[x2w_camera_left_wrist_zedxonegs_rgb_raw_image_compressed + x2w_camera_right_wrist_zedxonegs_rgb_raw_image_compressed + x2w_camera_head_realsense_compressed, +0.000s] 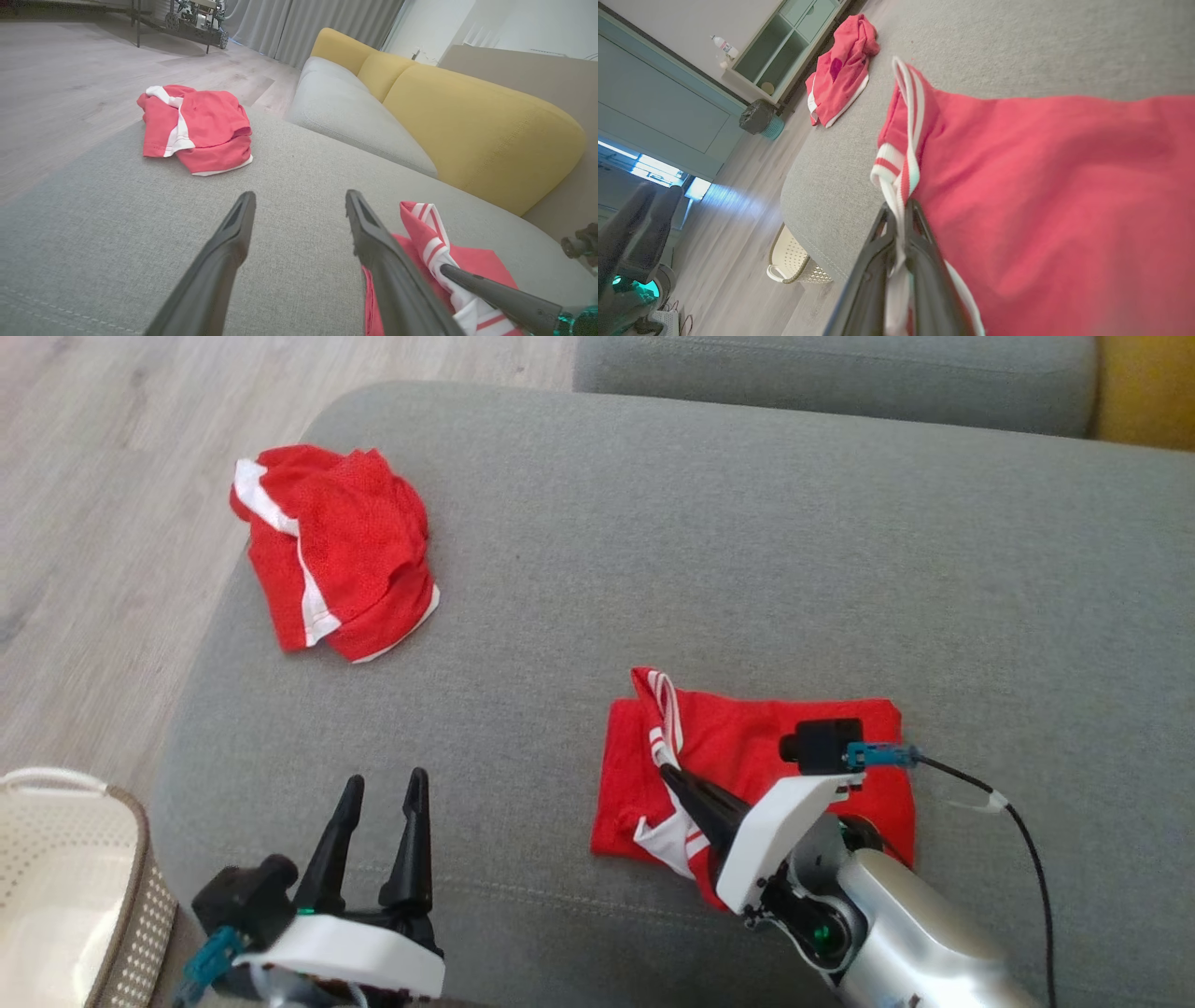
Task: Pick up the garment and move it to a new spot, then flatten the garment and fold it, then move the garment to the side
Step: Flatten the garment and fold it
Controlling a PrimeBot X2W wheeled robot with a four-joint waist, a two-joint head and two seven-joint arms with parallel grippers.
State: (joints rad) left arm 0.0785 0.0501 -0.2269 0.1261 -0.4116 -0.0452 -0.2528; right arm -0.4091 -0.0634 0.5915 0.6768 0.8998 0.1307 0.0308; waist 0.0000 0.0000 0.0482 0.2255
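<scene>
Rt gripper (667, 771) — fingers closed tight on the white-striped trim of the red garment (738, 737); rt wrist view confirms the trim is pinched between both fingers. We note the pinched fold stands up above the rest of the cloth, which lies flat and approx. rectangular on the grey sofa seat (747, 541). Position: toward the seat's near edge, right of centre, well clear of the left edge.

Lt gripper (386, 779) — fingers spread, nothing between them, over bare seat by the near edge, left of the garment and apart from it.

2nd red garment (341, 546), w/ white trim, lies crumpled near the seat's left edge toward the far-left corner, well apart from the first. Pale perforated basket (145, 915) sits on the wood floor (93, 523) beside the near-left corner. Yellow back cushions (467, 126) lie beyond the far edge.
</scene>
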